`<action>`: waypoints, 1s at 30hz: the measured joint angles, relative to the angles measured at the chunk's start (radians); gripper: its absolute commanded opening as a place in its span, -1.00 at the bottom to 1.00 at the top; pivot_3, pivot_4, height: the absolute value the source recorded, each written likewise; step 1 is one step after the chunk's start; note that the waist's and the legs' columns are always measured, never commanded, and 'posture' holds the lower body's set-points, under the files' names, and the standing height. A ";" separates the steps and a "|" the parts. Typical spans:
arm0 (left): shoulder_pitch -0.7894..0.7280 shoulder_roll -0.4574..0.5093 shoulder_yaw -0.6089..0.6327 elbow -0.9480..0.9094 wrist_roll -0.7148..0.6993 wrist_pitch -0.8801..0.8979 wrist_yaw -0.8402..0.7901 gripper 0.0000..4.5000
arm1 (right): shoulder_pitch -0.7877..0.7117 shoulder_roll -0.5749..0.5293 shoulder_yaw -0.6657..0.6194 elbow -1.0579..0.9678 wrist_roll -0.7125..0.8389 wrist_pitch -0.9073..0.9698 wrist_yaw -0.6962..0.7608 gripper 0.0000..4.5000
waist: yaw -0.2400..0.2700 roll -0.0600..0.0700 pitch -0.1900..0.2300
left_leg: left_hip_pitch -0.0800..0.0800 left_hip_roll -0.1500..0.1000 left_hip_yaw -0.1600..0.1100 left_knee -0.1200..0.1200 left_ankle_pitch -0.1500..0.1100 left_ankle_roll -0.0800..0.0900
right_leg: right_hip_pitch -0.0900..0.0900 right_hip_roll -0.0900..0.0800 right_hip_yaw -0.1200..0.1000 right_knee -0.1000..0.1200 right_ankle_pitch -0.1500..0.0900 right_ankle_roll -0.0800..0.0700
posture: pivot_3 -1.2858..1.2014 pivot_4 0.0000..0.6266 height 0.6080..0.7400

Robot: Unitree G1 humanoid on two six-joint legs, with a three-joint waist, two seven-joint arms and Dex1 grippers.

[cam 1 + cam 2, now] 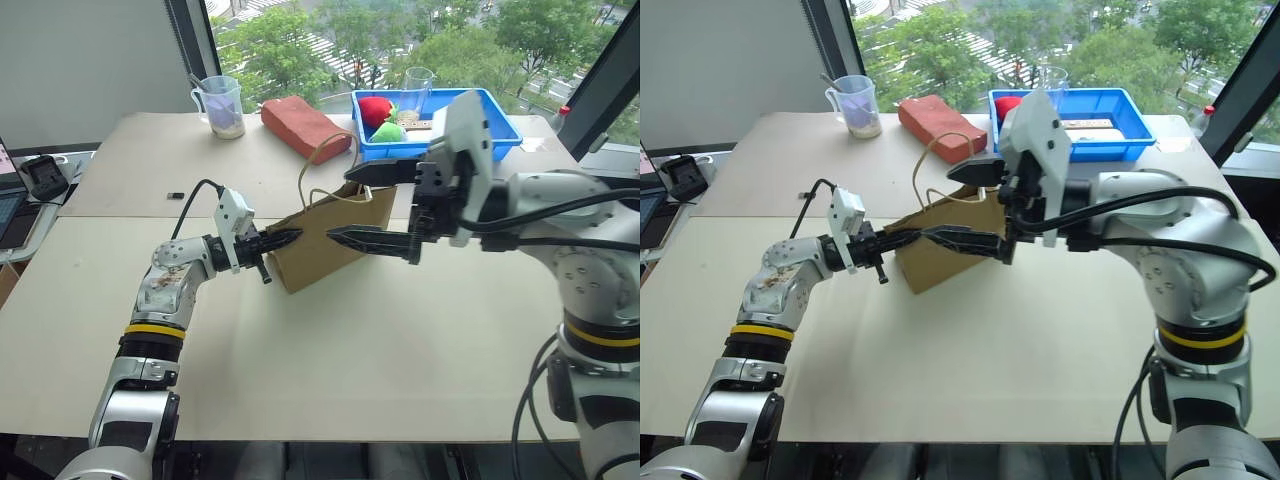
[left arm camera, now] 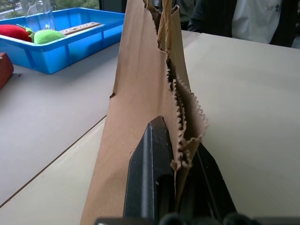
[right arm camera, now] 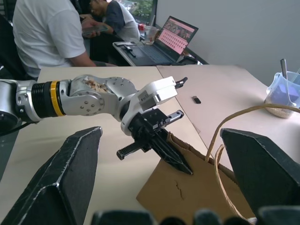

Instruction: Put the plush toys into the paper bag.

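Observation:
The brown paper bag [image 1: 335, 240] lies tilted on the table's middle, its cord handles [image 1: 322, 150] looping upward. My left gripper [image 1: 290, 239] is shut on the bag's serrated mouth edge [image 2: 180, 117], one finger on each side of the paper. My right gripper [image 1: 340, 205] hovers just above the bag, pointing left, with its jaws wide open and nothing between them. In the right wrist view the bag [image 3: 187, 192] sits below, with the left gripper [image 3: 180, 164] clamped on its corner. The plush toys are in the blue tray.
A blue tray [image 1: 440, 147] at the back right holds a red and green strawberry-like toy [image 1: 378, 112] and a glass [image 1: 418, 88]. A red block [image 1: 303, 125] and a measuring cup [image 1: 220, 105] stand behind the bag. People and a laptop [image 3: 176, 37] sit at a neighbouring table.

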 measured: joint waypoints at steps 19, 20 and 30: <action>-0.079 0.031 -0.123 0.099 -0.010 -0.039 -0.368 -0.87 | 0.020 -0.384 -0.126 0.067 0.184 0.159 0.154 1.00 | 0.003 0.000 0.000 | -0.003 0.000 0.001 0.000 -0.001 0.002 | 0.000 0.000 0.000 -0.010 0.000 0.000 | 0.03 -0.52 1.00; -0.080 0.027 -0.123 0.108 -0.003 -0.048 -0.371 -0.73 | 0.044 -0.384 -0.124 0.064 0.181 0.152 0.157 1.00 | 0.003 0.000 0.000 | -0.003 0.000 0.001 0.000 -0.001 0.002 | 0.000 0.000 0.000 -0.010 0.000 0.000 | 0.03 -0.52 1.00; -0.036 0.185 -0.037 -0.082 -0.040 0.123 -0.308 0.99 | 0.217 -0.433 -0.175 0.033 0.144 0.082 0.156 1.00 | -0.001 0.000 0.000 | -0.002 0.001 0.001 0.000 -0.001 0.002 | -0.001 0.000 0.000 -0.009 0.000 0.000 | 0.03 -0.52 1.00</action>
